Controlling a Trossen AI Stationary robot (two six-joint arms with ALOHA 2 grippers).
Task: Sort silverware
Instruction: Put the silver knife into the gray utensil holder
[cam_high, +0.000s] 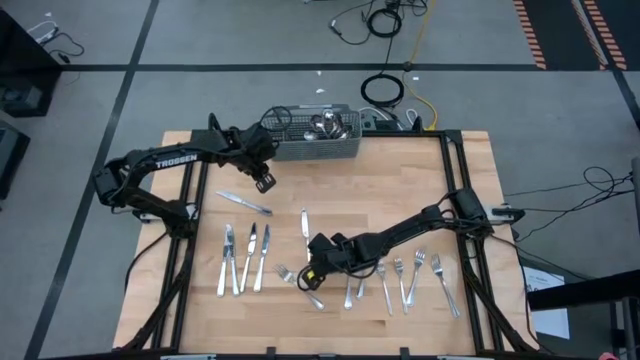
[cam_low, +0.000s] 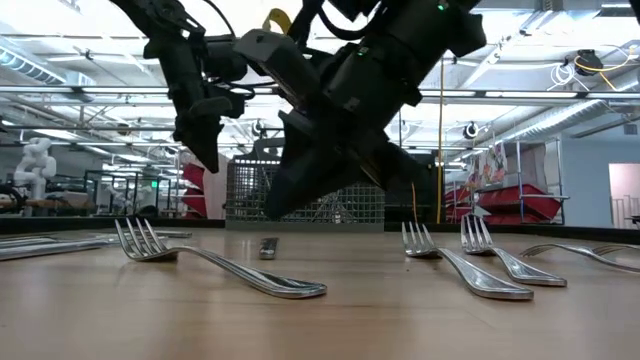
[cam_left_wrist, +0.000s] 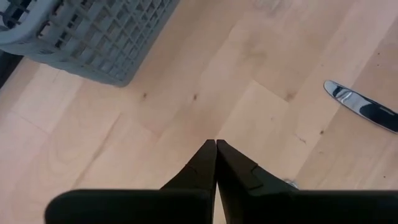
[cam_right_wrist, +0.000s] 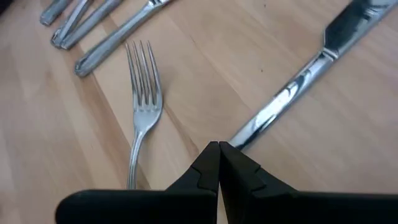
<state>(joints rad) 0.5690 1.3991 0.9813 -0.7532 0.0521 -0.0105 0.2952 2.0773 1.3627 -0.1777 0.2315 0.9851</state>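
because the silverware is being grouped by kind, three clusters can be made out on the table (cam_high: 470, 160): knives (cam_high: 245, 258) laid side by side towards the left, forks (cam_high: 415, 272) fanned out towards the right, and more pieces kept in the grey mesh basket (cam_high: 315, 140) at the far edge. a lone knife (cam_high: 243, 203) lies apart from its row, just beside the left gripper (cam_high: 264, 182), whose jaws are pressed together and empty; it seems to have been set there on the way to the knife group. the right gripper (cam_high: 312, 272) is held low between the clusters, jaws likewise closed on nothing, with a stray fork (cam_right_wrist: 142, 118) and another knife (cam_right_wrist: 292, 93) just ahead of its tips. these two strays are judged the likely next picks, since neither yet lies with its own kind.
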